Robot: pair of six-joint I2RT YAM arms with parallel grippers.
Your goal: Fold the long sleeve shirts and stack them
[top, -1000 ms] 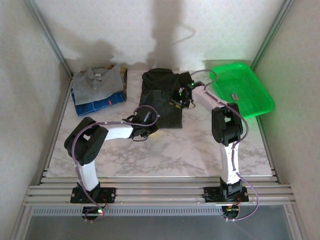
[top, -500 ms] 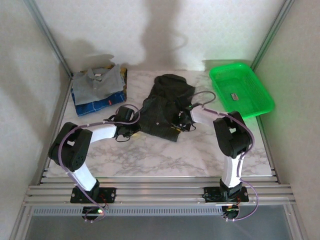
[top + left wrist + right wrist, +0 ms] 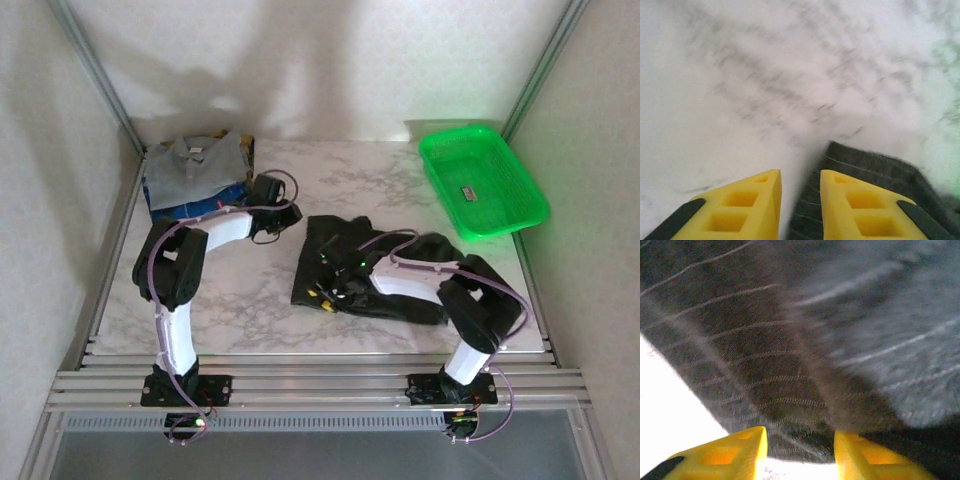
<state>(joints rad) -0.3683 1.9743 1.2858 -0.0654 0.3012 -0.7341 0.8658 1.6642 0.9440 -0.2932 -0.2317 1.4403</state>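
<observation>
The dark charcoal long sleeve shirt [image 3: 335, 240] lies crumpled on the marble table, front centre-right. My right gripper [image 3: 330, 282] hovers low over its front-left part. In the right wrist view its fingers [image 3: 800, 432] stand open, with striped fabric [image 3: 790, 340] just beyond the tips. My left gripper [image 3: 290, 212] is up left of the shirt, apart from it. Its yellow fingers [image 3: 800, 175] are slightly open over the table, and a corner of the striped shirt [image 3: 875, 170] lies under the right finger. A folded grey-blue collared shirt [image 3: 200, 158] tops a stack at back left.
The stack at back left holds a blue garment with a red label [image 3: 190, 208] under the grey-blue shirt. A bright green basket [image 3: 520, 205] sits at back right. Bare marble table [image 3: 230, 300] lies in front of the left arm. Metal frame rails run along the sides.
The dark shirt has been dragged from the back middle to the front centre-right, and the right gripper came with it. The left gripper swung back and left toward the stack.
</observation>
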